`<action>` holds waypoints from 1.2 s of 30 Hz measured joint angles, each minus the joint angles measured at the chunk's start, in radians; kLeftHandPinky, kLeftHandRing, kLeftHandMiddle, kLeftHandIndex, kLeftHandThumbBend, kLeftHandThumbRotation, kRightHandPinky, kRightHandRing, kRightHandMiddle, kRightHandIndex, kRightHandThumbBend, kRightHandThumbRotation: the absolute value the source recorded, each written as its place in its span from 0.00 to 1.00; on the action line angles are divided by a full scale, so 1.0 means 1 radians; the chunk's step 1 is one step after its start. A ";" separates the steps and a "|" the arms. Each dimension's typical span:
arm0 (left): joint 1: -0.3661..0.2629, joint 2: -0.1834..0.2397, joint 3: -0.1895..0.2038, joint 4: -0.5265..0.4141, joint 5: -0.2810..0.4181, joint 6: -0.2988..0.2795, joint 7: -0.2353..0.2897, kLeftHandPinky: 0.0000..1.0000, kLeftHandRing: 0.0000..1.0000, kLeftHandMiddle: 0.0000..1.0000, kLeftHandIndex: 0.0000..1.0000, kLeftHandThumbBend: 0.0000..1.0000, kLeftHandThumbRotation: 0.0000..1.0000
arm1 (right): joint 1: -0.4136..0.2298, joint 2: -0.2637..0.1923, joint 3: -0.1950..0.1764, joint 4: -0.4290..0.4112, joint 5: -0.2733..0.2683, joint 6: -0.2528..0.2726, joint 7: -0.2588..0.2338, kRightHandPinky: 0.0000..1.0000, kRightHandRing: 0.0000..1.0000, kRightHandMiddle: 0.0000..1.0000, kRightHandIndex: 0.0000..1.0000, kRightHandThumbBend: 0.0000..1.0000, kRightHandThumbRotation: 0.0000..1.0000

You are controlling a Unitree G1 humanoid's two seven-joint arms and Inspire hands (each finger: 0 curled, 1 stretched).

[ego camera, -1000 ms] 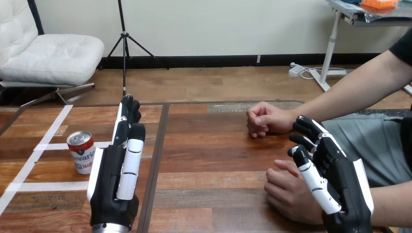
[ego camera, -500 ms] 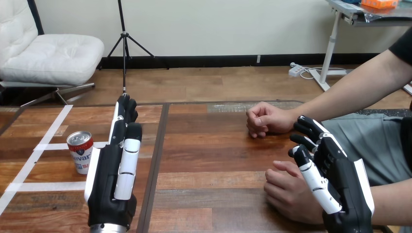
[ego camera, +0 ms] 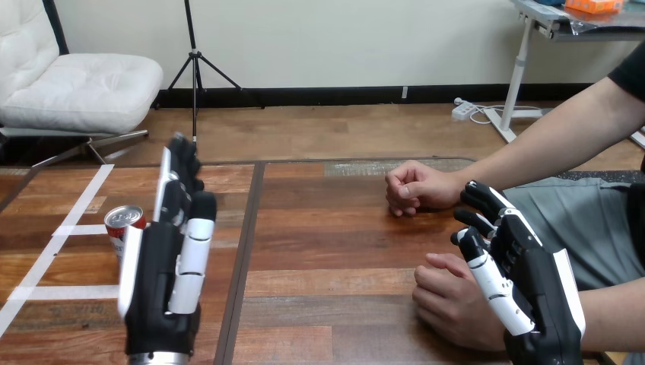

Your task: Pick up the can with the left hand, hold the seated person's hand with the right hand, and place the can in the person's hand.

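A red and white can (ego camera: 119, 225) with a silver top stands upright on the left part of the wooden table (ego camera: 327, 228). My left hand (ego camera: 163, 274) is raised just to its right, fingers straight and open, its edge covering the can's right side. Two of the person's hands rest on the table at the right: the far one (ego camera: 414, 188) is a loose fist, the near one (ego camera: 449, 300) lies at the front edge. My right hand (ego camera: 525, 285) sits over and beside the near hand, fingers relaxed and open, not curled round it.
White tape lines (ego camera: 53, 251) cross the table's left part around the can. A dark seam (ego camera: 243, 251) runs front to back between the two table halves. The person's forearms (ego camera: 563, 144) reach in from the right edge.
My left hand has moved left and now covers part of the can. The right hand and the person's hands have barely moved.
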 measured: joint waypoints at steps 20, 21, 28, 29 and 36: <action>0.004 0.008 0.038 0.000 0.075 -0.126 0.071 0.95 0.97 1.00 1.00 0.62 0.91 | 0.000 0.000 -0.001 0.000 0.006 0.000 0.007 0.76 0.85 0.88 0.86 0.53 0.59; 0.004 0.008 0.040 0.000 0.077 -0.129 0.074 0.95 0.97 1.00 1.00 0.62 0.90 | 0.000 0.000 -0.001 0.000 0.006 0.000 0.008 0.76 0.85 0.88 0.86 0.53 0.59; 0.005 0.011 0.058 0.000 0.095 -0.145 0.104 0.94 0.97 1.00 1.00 0.63 0.89 | 0.000 0.000 -0.001 0.000 0.003 0.000 0.008 0.75 0.84 0.88 0.86 0.53 0.59; 0.006 0.012 0.061 0.000 0.099 -0.146 0.108 0.94 0.97 1.00 1.00 0.63 0.88 | 0.000 0.000 -0.001 0.000 0.003 0.000 0.008 0.75 0.84 0.88 0.86 0.53 0.59; 0.009 0.016 0.085 0.000 0.126 -0.164 0.145 0.95 0.97 1.00 1.00 0.62 0.85 | 0.000 0.000 -0.001 0.000 0.000 0.000 0.008 0.75 0.84 0.88 0.86 0.54 0.59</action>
